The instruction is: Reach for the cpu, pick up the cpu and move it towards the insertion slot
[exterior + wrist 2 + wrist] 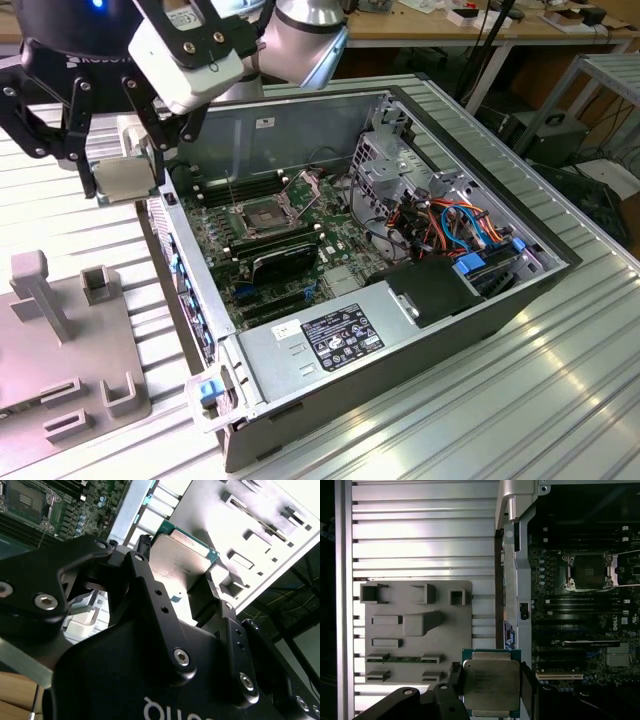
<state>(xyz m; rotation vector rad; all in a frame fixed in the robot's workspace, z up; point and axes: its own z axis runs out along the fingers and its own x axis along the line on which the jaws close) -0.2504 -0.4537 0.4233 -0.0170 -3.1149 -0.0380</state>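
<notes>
My gripper (125, 172) hangs high at the exterior view's left, just outside the open computer case (500, 165). It is shut on the cpu (122, 180), a square chip with a silvery lid and green edge. In both wrist views the black fingers (454, 674) press on two opposite sides of the cpu (491, 685) (180, 562). The insertion slot (262, 215) is a silvery square frame with a dark centre on the motherboard, its lever raised. It lies inside the case, apart from the cpu, as the first wrist view shows (587, 571). The cpu is off the table.
A grey fixture plate (60, 330) with raised holders lies on the ribbed metal table beside the case. Inside the case are long black memory slots (240, 190), a black expansion card (285, 260), a power supply (330, 340), coloured cables (450, 225) and a metal drive cage (395, 160).
</notes>
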